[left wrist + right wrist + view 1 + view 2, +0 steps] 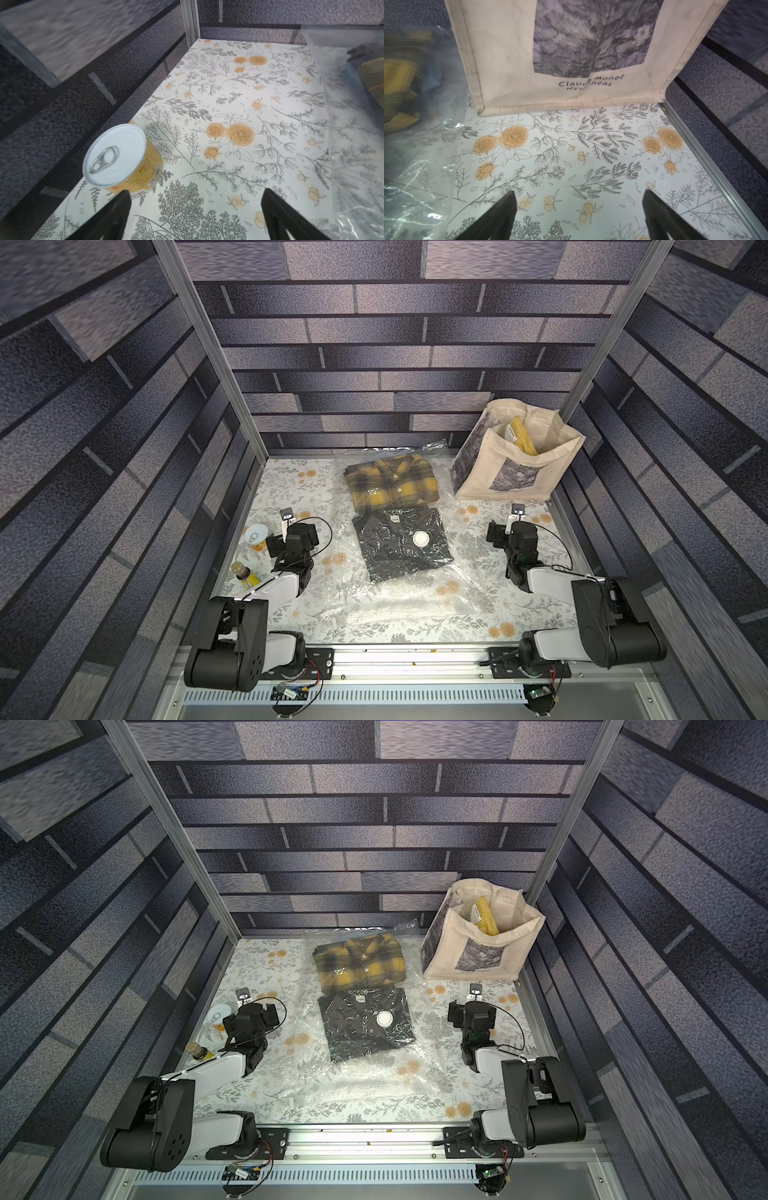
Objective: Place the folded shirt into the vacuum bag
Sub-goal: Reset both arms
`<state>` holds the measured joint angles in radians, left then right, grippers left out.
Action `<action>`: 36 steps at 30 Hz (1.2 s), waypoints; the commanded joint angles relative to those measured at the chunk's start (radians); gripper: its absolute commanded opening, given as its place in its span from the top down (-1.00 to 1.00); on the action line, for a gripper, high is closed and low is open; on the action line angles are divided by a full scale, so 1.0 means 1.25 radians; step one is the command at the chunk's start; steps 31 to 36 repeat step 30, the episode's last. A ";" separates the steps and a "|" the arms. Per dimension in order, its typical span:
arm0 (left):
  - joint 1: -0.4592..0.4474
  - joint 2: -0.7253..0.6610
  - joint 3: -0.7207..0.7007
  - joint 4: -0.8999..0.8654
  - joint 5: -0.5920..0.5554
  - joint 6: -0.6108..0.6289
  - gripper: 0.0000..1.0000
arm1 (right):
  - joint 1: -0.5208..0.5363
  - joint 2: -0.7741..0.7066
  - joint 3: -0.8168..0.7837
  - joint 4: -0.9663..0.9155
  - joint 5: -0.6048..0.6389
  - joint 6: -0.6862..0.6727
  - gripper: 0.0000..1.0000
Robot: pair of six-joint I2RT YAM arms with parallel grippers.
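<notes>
The transparent vacuum bag (395,593) lies crinkled across the middle of the table in both top views. A folded dark shirt (390,551) lies under its plastic, with the white valve cap (420,538) above it. Just behind, a folded yellow plaid shirt (392,483) also shows plastic glints over it. My left gripper (195,191) stands open over bare table left of the bag (357,145). Open too, my right gripper (578,191) hovers right of the bag (415,187), holding nothing. Both arms (293,537) (515,533) sit apart from the shirts.
A beige tote bag (515,456) with a grey picture stands at the back right, close ahead of my right gripper, holding a yellow package (521,435). A tin can (118,158) stands by my left fingertip. A small bottle (243,572) stands near the left wall.
</notes>
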<state>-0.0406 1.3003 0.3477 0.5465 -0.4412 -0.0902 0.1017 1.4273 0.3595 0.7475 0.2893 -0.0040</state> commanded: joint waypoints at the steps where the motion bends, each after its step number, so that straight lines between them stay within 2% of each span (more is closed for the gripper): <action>1: 0.042 0.052 0.029 0.140 0.168 0.031 -1.00 | -0.006 0.086 -0.038 0.204 -0.090 -0.028 -1.00; 2: 0.065 0.074 0.039 0.150 0.234 0.017 -1.00 | -0.006 0.097 -0.036 0.224 -0.085 -0.025 -1.00; 3: 0.070 0.111 0.048 0.169 0.252 0.018 -1.00 | -0.007 0.076 -0.017 0.149 -0.072 -0.020 -1.00; 5: 0.070 0.204 0.055 0.239 0.256 0.023 -1.00 | -0.010 0.090 -0.004 0.147 -0.063 -0.010 -1.00; 6: 0.075 0.213 0.043 0.278 0.266 0.020 -1.00 | -0.011 0.079 -0.001 0.123 -0.054 -0.007 -1.00; 7: 0.078 0.185 0.061 0.189 0.252 0.001 -1.00 | -0.013 0.083 -0.002 0.134 -0.045 -0.001 -1.00; 9: 0.083 0.206 0.044 0.261 0.246 0.001 -1.00 | -0.013 0.081 -0.003 0.129 -0.020 0.007 -1.00; 10: 0.088 0.188 0.054 0.209 0.250 -0.011 -1.00 | -0.013 0.084 -0.004 0.137 -0.017 0.008 -1.00; 12: 0.090 0.197 0.038 0.262 0.251 -0.011 -1.00 | -0.013 0.083 -0.005 0.137 -0.006 0.012 -1.00; 15: 0.067 0.190 0.061 0.206 0.226 0.012 -1.00 | -0.013 0.082 -0.007 0.140 -0.006 0.011 -1.00; 18: 0.074 0.189 0.063 0.199 0.257 0.013 -1.00 | -0.013 0.083 -0.008 0.140 -0.006 0.012 -1.00; 36: 0.078 0.186 0.067 0.191 0.263 0.012 -1.00 | -0.013 0.082 -0.008 0.141 -0.005 0.011 -1.00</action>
